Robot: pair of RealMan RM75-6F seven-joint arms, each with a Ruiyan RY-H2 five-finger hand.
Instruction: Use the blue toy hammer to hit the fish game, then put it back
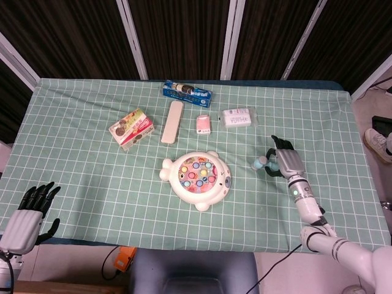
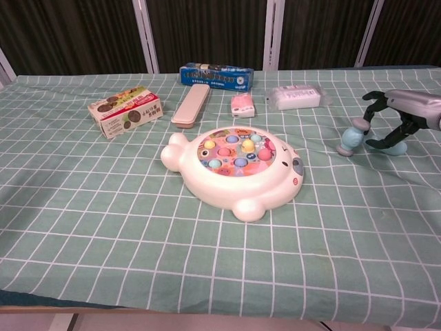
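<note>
The white fish game [image 1: 197,177] [image 2: 238,172] with coloured fish sits mid-table. The blue toy hammer [image 1: 261,163] [image 2: 350,140] lies on the cloth to its right, head toward the game. My right hand [image 1: 286,163] [image 2: 398,118] arches over the hammer's handle, fingers on the far side and thumb on the near side, still apart. The hand hides most of the handle. My left hand [image 1: 27,211] hangs off the table's front left corner, fingers spread and holding nothing; the chest view does not show it.
Along the back stand a snack box [image 1: 131,128], a beige case [image 1: 173,121], a blue box [image 1: 187,93], a pink packet [image 1: 203,124] and a white packet [image 1: 236,117]. The green checked cloth [image 1: 92,177] covers the table.
</note>
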